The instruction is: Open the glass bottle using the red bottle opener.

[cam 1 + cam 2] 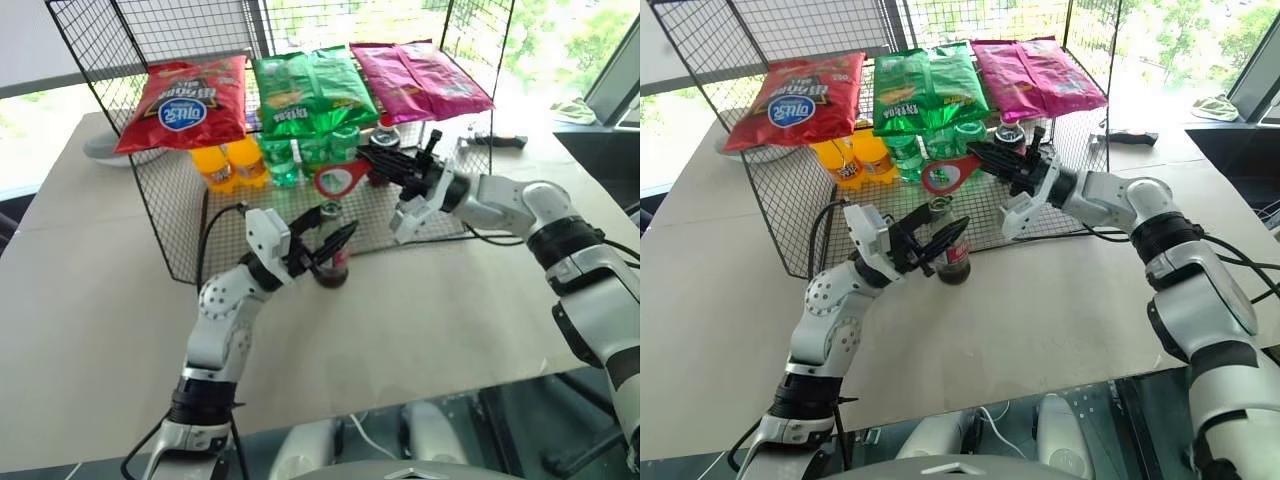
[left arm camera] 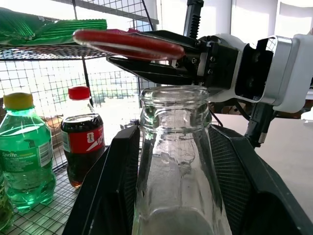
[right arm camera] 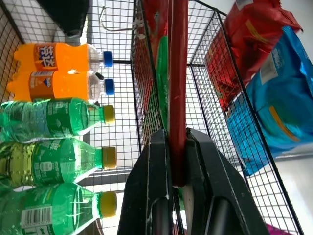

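Left eye view | left gripper (image 1: 325, 238) clamped the glass bottle (image 1: 332, 262), upright on the table (image 1: 90, 300) just before the wire rack (image 1: 170, 215) | mouth looked capless | right gripper (image 1: 375, 165) pinched the red bottle opener (image 1: 341, 180), ring head above the bottle, apart | green soda bottles (image 1: 282, 160) behind.

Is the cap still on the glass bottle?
Off: the glass bottle shows a bare open mouth, the red bottle opener above it.

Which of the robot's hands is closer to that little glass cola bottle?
Left. The left gripper clasps the glass bottle between its fingers; the right gripper hovers above and behind it, holding the red bottle opener.
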Robot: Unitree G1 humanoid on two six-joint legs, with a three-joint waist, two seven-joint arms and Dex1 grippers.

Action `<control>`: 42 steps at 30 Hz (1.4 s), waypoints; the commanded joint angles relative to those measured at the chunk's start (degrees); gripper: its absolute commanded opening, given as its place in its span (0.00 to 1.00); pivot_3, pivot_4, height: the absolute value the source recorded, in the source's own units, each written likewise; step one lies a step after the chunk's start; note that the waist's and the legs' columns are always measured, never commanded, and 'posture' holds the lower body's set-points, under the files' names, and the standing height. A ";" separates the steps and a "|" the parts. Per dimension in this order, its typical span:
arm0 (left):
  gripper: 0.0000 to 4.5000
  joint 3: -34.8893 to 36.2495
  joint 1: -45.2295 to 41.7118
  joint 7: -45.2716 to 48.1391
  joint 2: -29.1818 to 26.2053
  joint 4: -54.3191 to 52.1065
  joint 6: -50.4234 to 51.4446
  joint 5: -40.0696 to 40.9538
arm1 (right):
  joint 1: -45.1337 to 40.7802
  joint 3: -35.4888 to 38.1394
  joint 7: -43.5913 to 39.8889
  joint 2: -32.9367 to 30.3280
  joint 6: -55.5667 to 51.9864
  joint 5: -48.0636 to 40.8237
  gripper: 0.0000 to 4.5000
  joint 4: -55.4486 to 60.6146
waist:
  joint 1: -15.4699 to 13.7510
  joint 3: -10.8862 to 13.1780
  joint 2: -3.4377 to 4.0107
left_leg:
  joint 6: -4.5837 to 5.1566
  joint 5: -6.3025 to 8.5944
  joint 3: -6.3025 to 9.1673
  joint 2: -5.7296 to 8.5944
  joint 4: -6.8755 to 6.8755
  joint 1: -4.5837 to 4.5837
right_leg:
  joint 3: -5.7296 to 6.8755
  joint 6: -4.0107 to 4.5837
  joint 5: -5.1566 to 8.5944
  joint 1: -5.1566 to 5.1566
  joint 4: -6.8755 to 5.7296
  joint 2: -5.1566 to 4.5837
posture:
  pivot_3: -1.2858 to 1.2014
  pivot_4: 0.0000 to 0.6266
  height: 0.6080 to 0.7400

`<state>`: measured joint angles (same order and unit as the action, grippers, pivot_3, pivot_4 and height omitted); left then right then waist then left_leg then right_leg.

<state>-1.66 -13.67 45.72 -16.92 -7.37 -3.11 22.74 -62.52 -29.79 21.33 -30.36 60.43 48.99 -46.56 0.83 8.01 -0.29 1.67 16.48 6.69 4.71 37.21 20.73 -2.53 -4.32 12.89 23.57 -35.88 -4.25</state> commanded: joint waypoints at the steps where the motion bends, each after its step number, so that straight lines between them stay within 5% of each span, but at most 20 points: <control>1: 0.45 -0.54 1.82 -0.26 -0.97 1.56 2.65 -0.58 | 0.59 3.95 -3.10 0.66 1.39 -7.83 0.00 -0.28 | -0.01 0.00 0.00 | 0.00 0.00 0.00 0.00 0.00 0.00 | 0.00 0.00 0.00 0.00 0.00 0.00 | 0.52 0.24 1.00; 12: 0.45 -0.24 2.83 0.92 -1.87 -1.00 5.99 3.02 | 11.04 12.51 -32.44 8.79 -12.09 -41.74 0.00 3.64 | 0.07 0.03 0.04 | 0.02 0.00 0.04 -0.04 0.03 0.01 | 0.02 0.01 -0.01 -0.04 0.00 -0.02 | 0.52 0.24 1.00; 17: 0.45 -0.07 2.64 0.54 -2.03 -1.14 5.93 3.01 | 14.94 14.54 -36.12 10.09 -16.67 -43.10 0.00 8.26 | 0.07 0.03 0.05 | 0.02 0.01 0.07 -0.04 0.01 0.02 | 0.03 0.00 -0.01 -0.01 0.01 -0.01 | 0.52 0.24 1.00; 24: 0.98 0.16 2.10 0.65 -1.85 -0.50 5.54 2.46 | 17.19 15.76 -37.38 11.09 -19.45 -42.08 0.00 11.39 | 0.14 0.13 0.01 | 0.01 0.00 0.06 -0.03 0.02 0.22 | 0.04 0.00 -0.01 0.19 -0.01 0.00 | 0.52 0.24 1.00; 34: 0.98 0.25 3.11 1.39 -2.54 -1.31 6.62 2.28 | 17.94 17.18 -38.72 11.99 -20.54 -41.97 0.00 12.14 | 0.16 0.13 0.01 | 0.01 0.00 0.05 -0.04 0.02 0.23 | 0.04 0.00 -0.01 0.20 0.00 0.00 | 0.52 0.24 1.00; 42: 0.98 1.71 6.96 1.99 -4.61 -4.50 6.80 3.34 | 28.23 18.72 -51.64 14.29 -36.98 -56.54 0.00 23.93 | 0.12 0.13 0.01 | 0.02 0.01 0.08 -0.05 0.02 0.24 | 0.03 0.00 -0.01 0.19 0.01 -0.02 | 0.52 0.24 1.00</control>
<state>-1.54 -7.80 47.24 -20.66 -8.44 4.19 24.91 -36.77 -12.60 -26.91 -16.31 28.93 -2.36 -28.30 0.96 8.13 -0.28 1.69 16.49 6.79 4.66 37.23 20.98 -2.49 -4.32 12.88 23.76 -35.86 -4.28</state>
